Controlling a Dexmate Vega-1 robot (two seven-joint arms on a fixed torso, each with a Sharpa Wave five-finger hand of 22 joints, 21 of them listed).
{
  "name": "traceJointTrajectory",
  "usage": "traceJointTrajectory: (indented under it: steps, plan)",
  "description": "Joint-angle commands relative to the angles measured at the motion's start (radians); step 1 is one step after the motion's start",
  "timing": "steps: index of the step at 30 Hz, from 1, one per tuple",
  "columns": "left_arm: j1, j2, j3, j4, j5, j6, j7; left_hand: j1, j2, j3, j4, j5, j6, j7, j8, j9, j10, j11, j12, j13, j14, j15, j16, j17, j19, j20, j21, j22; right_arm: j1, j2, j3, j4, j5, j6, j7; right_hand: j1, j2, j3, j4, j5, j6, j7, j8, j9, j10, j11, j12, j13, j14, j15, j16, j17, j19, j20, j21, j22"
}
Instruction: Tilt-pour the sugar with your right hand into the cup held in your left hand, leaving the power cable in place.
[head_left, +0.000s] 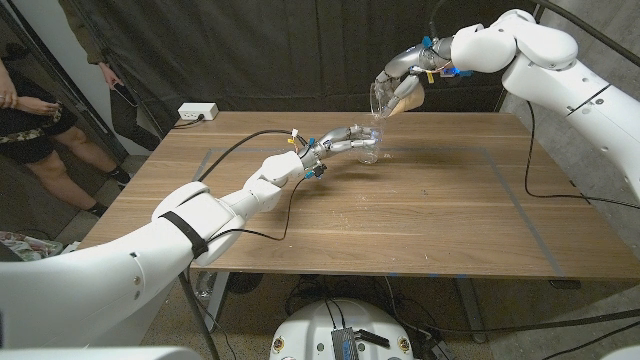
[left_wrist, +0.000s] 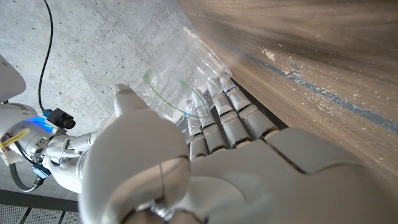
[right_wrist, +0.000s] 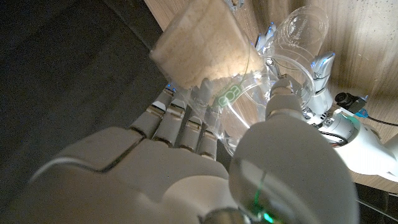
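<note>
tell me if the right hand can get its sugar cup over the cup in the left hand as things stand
Probably yes. The right hand holds the sugar cup tilted just above the cup in the left hand, and nothing lies between them.

Right hand (head_left: 405, 70) raised high with fingers curled; left hand (head_left: 340, 142) reaches forward low, fingers closed.

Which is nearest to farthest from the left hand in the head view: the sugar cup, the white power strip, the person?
1. Sugar cup, in the right hand, just above and right of the left hand.
2. White power strip, table's far left corner.
3. Person, far left, off the table.
</note>
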Motion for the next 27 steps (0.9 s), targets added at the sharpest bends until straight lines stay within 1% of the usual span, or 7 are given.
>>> traceJointTrajectory:
  steps: [1, 2, 6, 8, 9, 13, 27]
  plan:
    - [-0.003, -0.001, 0.002, -0.001, 0.0, -0.001, -0.006, 0.011, -0.001, -0.005, 0.0, -0.001, 0.009, 0.001, 0.008, 0.003, 0.01, -0.002, -0.001, 0.002, 0.008, -0.117, -0.003, 0.003, -0.007, -0.032, 0.006, 0.004, 0.009, 0.002, 0.0, 0.006, -0.045, 0.053, -0.013, 0.036, 0.045, 0.017, 0.011, 0.004, 0.03, -0.021, 0.007, 0.005, 0.017, -0.008, 0.008, 0.003, 0.014, -0.166, 0.002, 0.003, 0.001, -0.003, -0.005, 0.0]
    - [-0.004, -0.001, 0.002, -0.001, 0.0, -0.001, -0.006, 0.011, -0.001, -0.006, 0.0, -0.001, 0.009, 0.001, 0.008, 0.003, 0.01, -0.001, -0.001, 0.002, 0.007, -0.117, -0.003, 0.003, -0.007, -0.032, 0.007, 0.004, 0.01, 0.002, 0.0, 0.005, -0.048, 0.058, -0.012, 0.036, 0.046, 0.018, 0.011, 0.004, 0.032, -0.021, 0.008, 0.005, 0.017, -0.004, 0.008, 0.004, 0.015, -0.166, 0.002, 0.004, 0.001, -0.005, -0.006, 0.0]
    - [-0.005, 0.0, 0.002, -0.002, 0.001, -0.005, -0.008, 0.011, -0.001, -0.006, 0.001, -0.001, 0.008, 0.003, 0.007, 0.003, 0.01, -0.001, -0.001, 0.002, 0.008, -0.117, -0.003, 0.003, -0.007, -0.032, 0.007, 0.004, 0.016, 0.002, 0.0, 0.006, -0.056, 0.083, -0.009, 0.041, 0.044, 0.018, 0.009, 0.005, 0.042, -0.021, 0.011, 0.004, 0.025, -0.01, 0.01, 0.004, 0.022, -0.167, 0.005, 0.008, 0.013, -0.021, -0.002, 0.0]
    - [-0.006, 0.002, 0.002, -0.003, 0.002, -0.008, -0.007, 0.011, -0.001, -0.007, 0.001, -0.001, 0.009, 0.004, 0.007, 0.002, 0.009, -0.002, -0.002, 0.003, 0.008, -0.118, -0.003, 0.004, -0.007, -0.032, 0.007, 0.004, 0.021, 0.005, -0.001, 0.01, -0.059, 0.094, -0.006, 0.042, 0.044, 0.018, 0.009, 0.005, 0.049, -0.022, 0.013, 0.004, 0.025, -0.012, 0.01, 0.006, 0.023, -0.167, 0.005, 0.009, 0.013, -0.022, -0.002, 0.001]
    - [-0.006, 0.002, 0.001, -0.003, 0.001, -0.009, -0.008, 0.011, -0.001, -0.007, 0.002, -0.001, 0.008, 0.002, 0.007, 0.002, 0.009, 0.005, -0.002, 0.003, 0.007, -0.117, -0.004, 0.004, -0.008, -0.031, 0.007, 0.004, 0.023, 0.007, -0.001, 0.011, -0.061, 0.098, -0.005, 0.042, 0.044, 0.018, 0.009, 0.005, 0.05, -0.021, 0.013, 0.004, 0.028, -0.008, 0.011, 0.006, 0.024, -0.166, 0.006, 0.009, 0.013, -0.021, -0.002, 0.001]
    - [-0.004, 0.006, 0.001, -0.007, 0.001, -0.019, -0.012, 0.011, -0.001, -0.008, 0.003, -0.001, 0.008, 0.001, 0.007, 0.002, 0.01, -0.002, -0.002, 0.004, 0.007, -0.117, -0.004, 0.005, -0.008, -0.031, 0.008, 0.004, 0.033, 0.013, -0.005, 0.017, -0.075, 0.119, -0.004, 0.043, 0.043, 0.017, 0.008, 0.005, 0.051, -0.023, 0.014, 0.004, 0.027, -0.012, 0.011, 0.008, 0.027, -0.167, 0.007, 0.012, 0.013, -0.022, -0.003, 0.001]
    - [-0.002, 0.004, -0.001, -0.008, 0.0, -0.017, -0.019, 0.014, 0.0, -0.01, 0.005, -0.001, 0.009, 0.003, 0.007, 0.002, 0.01, -0.002, -0.003, 0.005, 0.008, -0.117, -0.005, 0.006, -0.008, -0.031, 0.009, 0.004, 0.06, 0.03, -0.021, 0.041, -0.103, 0.185, 0.019, 0.048, 0.039, 0.018, 0.008, 0.008, 0.06, -0.029, 0.016, 0.005, 0.029, -0.017, 0.009, 0.011, 0.031, -0.167, 0.006, 0.016, 0.005, -0.02, -0.007, 0.003]
